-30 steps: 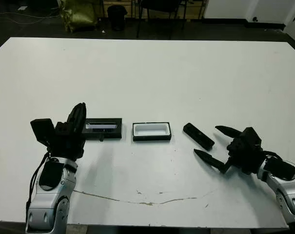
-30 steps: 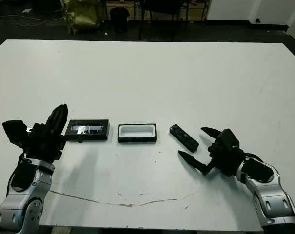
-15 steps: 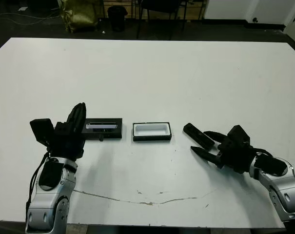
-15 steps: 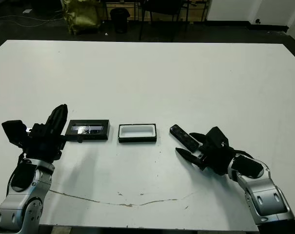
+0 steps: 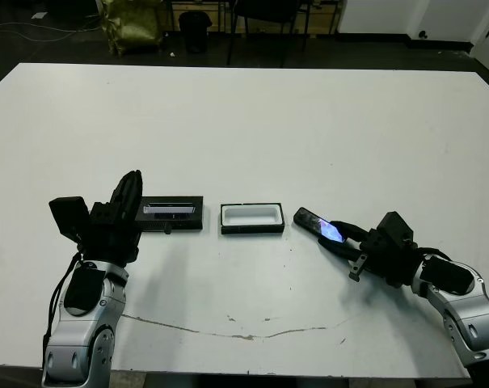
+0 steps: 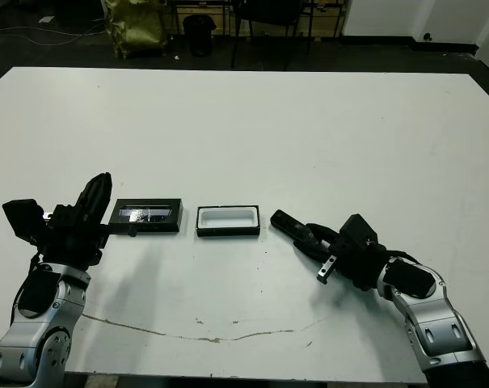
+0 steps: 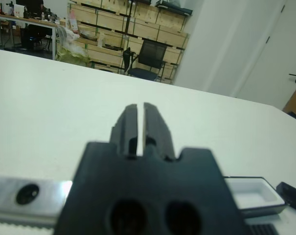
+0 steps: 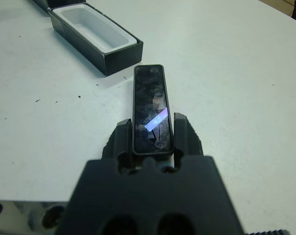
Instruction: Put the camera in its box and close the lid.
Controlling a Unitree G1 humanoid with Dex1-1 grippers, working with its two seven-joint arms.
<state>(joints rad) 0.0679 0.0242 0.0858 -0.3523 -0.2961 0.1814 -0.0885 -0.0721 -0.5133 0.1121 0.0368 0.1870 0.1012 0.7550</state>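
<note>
The white, matte rectangular surface [image 5: 252, 129] carries a thin, irregular brownish line near its front edge. Three small items lie in a row on its near half.

The flat black rectangular lid [image 5: 173, 213], with a silvery-white strip along its face, lies flat at the left of the row. Just beside it, apart from it, stands the box [image 5: 251, 218], a shallow black rectangular tray with a smooth white inner lining; it is open and holds nothing. To the right of the box is the camera [image 8: 151, 107], a slim black oblong bar with rounded ends and a glossy face showing a bluish reflection. One end of the camera points toward the box and sits near it without touching.

The right end effector [image 8: 151, 139] has its two black fingers [image 8: 122, 139] narrowed onto the long sides of the camera, gripping its near end.

The left end effector [image 7: 137, 128] hovers above the table near the left end of the lid, its two black fingers pressed nearly together with only a thin slit between them, holding nothing.
</note>
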